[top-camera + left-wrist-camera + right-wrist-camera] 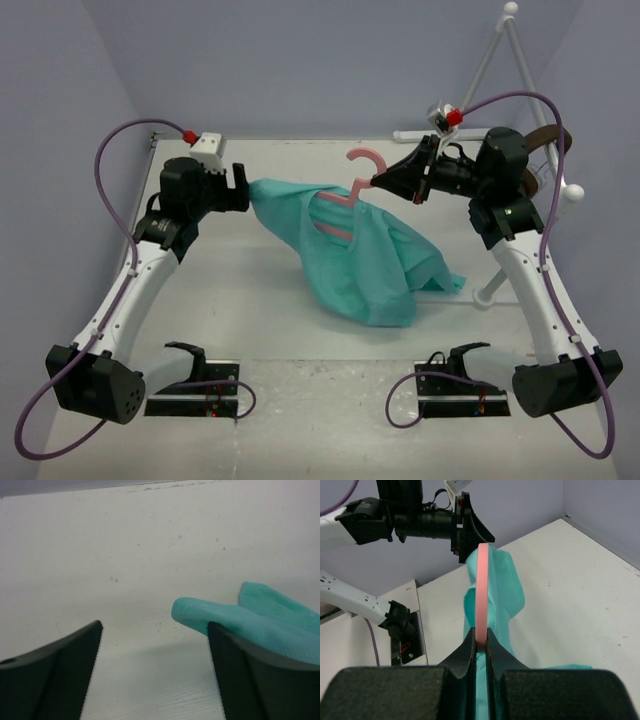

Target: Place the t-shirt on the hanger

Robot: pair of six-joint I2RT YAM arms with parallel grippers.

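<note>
Dressing step, frame centre | my right gripper (378,181) clamps hanger (338,194), half inside t-shirt (365,270) | left gripper (243,190) wide | next: left gripper takes hanger's hook.

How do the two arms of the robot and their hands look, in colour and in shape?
The left arm and right arm have white links and black joints and bases. A purple cable with a red plug loops along each. The left hand and right hand are black, with two wedge-shaped fingers each.
</note>
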